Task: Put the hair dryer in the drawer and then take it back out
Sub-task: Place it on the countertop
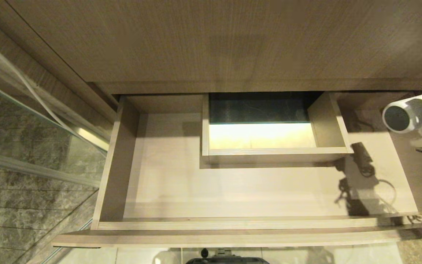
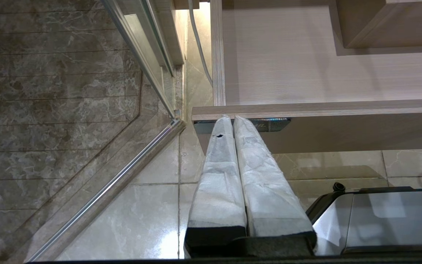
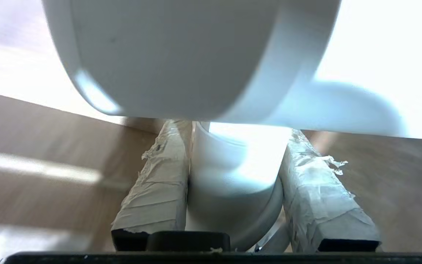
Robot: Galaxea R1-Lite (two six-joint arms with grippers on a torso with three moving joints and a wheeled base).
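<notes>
The wide wood-grain drawer (image 1: 233, 192) stands pulled out under the counter, its floor bare. At the head view's right edge the white hair dryer (image 1: 412, 115) hangs above the drawer's right end, its grey round end facing the camera. In the right wrist view my right gripper (image 3: 233, 139) is shut on the dryer's slim handle (image 3: 229, 176), with the thick barrel (image 3: 181, 55) just beyond the taped fingers (image 3: 156, 183). My left gripper (image 2: 232, 119) is parked low in front of the drawer's front panel (image 2: 343, 132), shut and empty.
A boxed notch (image 1: 277, 151) rises from the drawer's back middle. The countertop (image 1: 233, 44) overhangs the drawer. A glass shower partition (image 1: 31, 146) and its metal rail (image 2: 104, 194) stand to the left. The robot's base (image 2: 379, 216) sits on the tiled floor below the drawer front.
</notes>
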